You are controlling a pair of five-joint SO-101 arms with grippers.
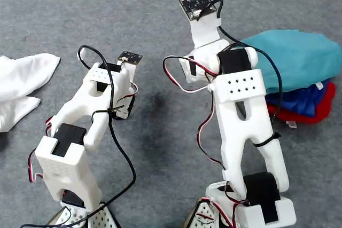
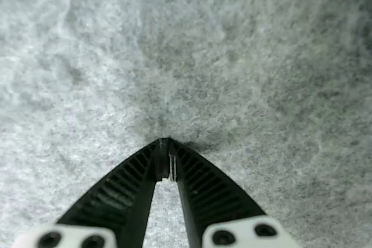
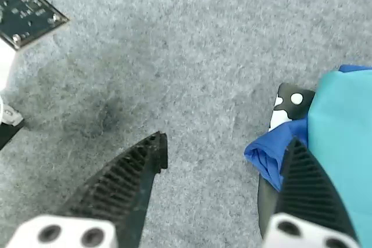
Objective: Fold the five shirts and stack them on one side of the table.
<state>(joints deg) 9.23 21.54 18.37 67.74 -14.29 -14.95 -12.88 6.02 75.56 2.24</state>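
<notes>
I see the stack of folded shirts: teal shirt on top, blue shirt under it, red shirt lowest. A black-and-white spotted cloth peeks out beneath the blue one. The white shirt lies crumpled, well apart from the stack across the gray table. My right gripper is just beside the stack, jaws wide, empty. My left gripper, between the stack and the white shirt, is pinched closed on nothing.
</notes>
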